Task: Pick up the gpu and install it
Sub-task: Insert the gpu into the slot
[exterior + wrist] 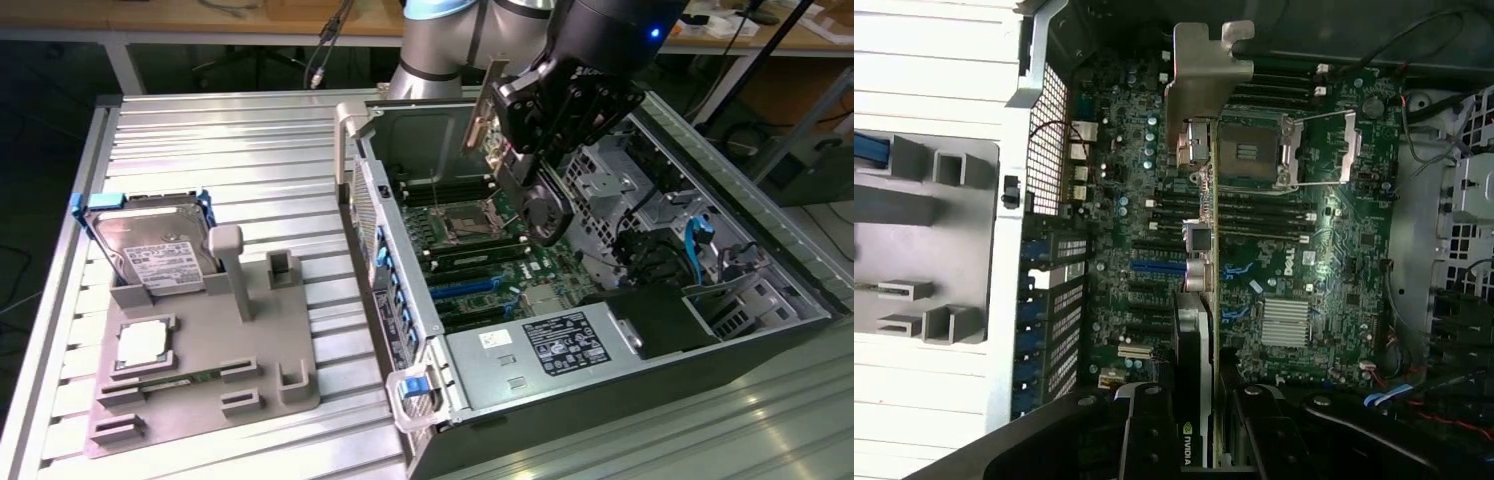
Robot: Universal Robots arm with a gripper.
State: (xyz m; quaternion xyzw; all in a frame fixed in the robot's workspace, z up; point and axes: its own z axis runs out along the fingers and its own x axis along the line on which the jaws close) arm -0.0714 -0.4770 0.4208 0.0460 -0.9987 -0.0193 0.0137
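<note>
Currently the gpu hangs edge-on in the upper middle of the exterior view, over the open computer case. Its silvery bracket is at the end away from the tool. In the wrist view the card runs as a thin dark strip across the motherboard, passing just beside the processor socket and the blue expansion slots. Whether its lower edge touches the board cannot be told. The case lies on its side with the open face up and holds the motherboard, a boxed power supply in the lower middle, and cables toward the exterior view's right. Its perforated rear wall stands apart from the card, with bare board between them. Toward the exterior view's left, a grey holder on the ribbed bench carries a hard drive upright in a slot and a square processor chip flat in a recess. The tool is clamped on the gpu, one black finger on each flat face.
</note>
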